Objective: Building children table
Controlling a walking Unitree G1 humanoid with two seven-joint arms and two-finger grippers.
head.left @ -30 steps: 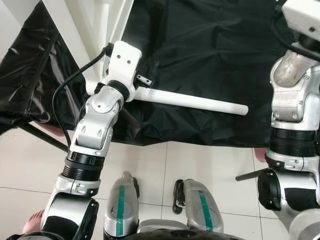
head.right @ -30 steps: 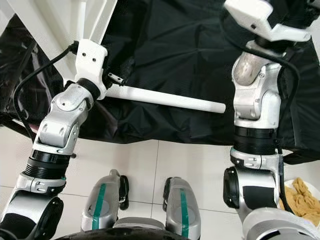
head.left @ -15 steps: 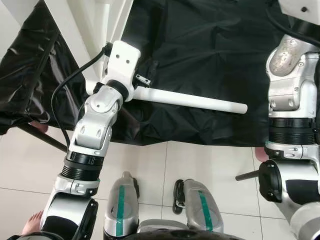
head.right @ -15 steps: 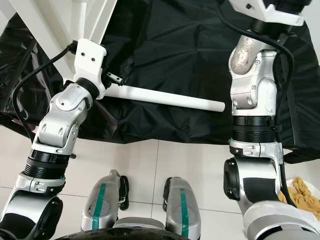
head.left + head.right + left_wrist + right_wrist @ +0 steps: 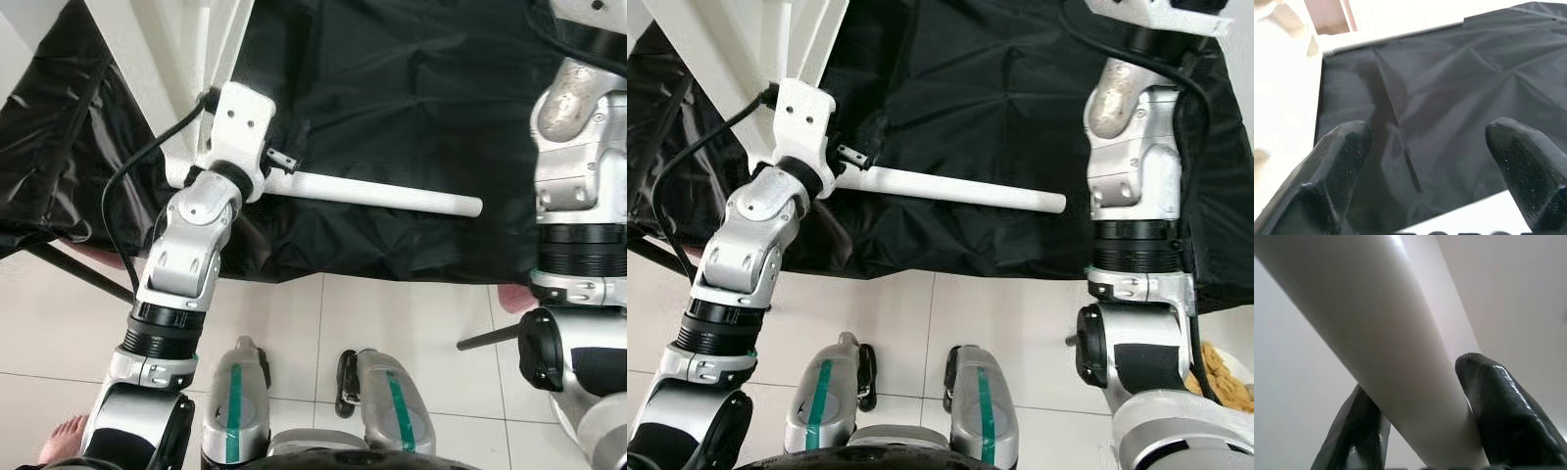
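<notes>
Moved level, right tool (image 5: 1420,431) clamps a white leg (image 5: 1376,333); left tool (image 5: 1430,161) spread.

Bright, even indoor light; head views sharp, wrist views soft at close range.

Head views: white frame (image 5: 147,59) at upper left near overexposed, little surface detail; black sheet (image 5: 411,88) holds crease highlights; white rod (image 5: 382,194) crisp, slim shadow under it; floor tiles (image 5: 392,323) evenly lit; specular glints on silver arm shells. Left wrist view: fingers (image 5: 1337,166) blurred, out of focus; white areas along two edges blown out; sheet folds moderately sharp. Right wrist view: pale tube (image 5: 1381,347) very close, soft, smooth shading gradient; glossy highlights on fingers (image 5: 1503,406); background featureless grey.
</notes>
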